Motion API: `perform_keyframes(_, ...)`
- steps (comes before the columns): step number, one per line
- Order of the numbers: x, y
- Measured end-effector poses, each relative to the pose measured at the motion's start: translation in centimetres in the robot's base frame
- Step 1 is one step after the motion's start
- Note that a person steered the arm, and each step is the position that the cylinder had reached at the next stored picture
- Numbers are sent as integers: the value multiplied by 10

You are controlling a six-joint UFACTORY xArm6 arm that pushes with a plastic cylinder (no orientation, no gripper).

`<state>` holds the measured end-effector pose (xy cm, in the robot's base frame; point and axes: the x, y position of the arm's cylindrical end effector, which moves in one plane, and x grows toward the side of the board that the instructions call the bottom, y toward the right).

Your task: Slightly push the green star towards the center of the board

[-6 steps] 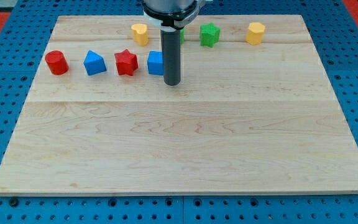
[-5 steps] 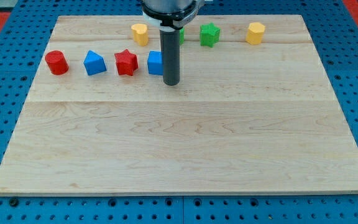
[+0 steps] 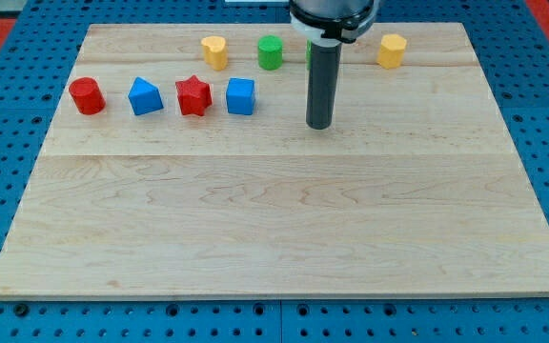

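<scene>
Figure legend. The green star [image 3: 309, 50] lies in the upper middle of the frame, in the row nearest the top edge of the desk [image 3: 274, 238]. It is almost wholly hidden behind the dark rod [image 3: 320, 86]; only a thin green sliver shows at the rod's left side, so its shape cannot be confirmed here. My tip [image 3: 319, 126] rests on the desk below that sliver, on the centre-facing side of the star and apart from it. There is no gripper on this arm, so no open or closed state applies; the rod holds nothing.

Moving outward along the top row: a green cylinder [image 3: 271, 51] stands just left of the rod, a yellow block [image 3: 215, 51] of unclear shape lies further left, and a second yellow block [image 3: 392, 50] lies to the right. A lower row at upper left holds, from right to left, a blue cube [image 3: 241, 96], a red star [image 3: 193, 95], a blue block [image 3: 144, 96] with a peaked top, and a red cylinder [image 3: 87, 95].

Progress, as judged: the push appears not yet made, since the star sits in the top row. The tip would likely need to pass to the star's far side, then push briefly toward the bottom of the frame.
</scene>
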<state>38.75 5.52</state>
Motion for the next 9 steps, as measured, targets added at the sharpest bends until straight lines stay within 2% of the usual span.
perform_keyframes(1,-1,-5)
perform_keyframes(3,-35,-9)
perform_keyframes(4,-74,25)
perform_keyframes(6,-165,45)
perform_keyframes(7,-174,-1)
perform_keyframes(8,-172,-23)
perform_keyframes(9,-160,-7)
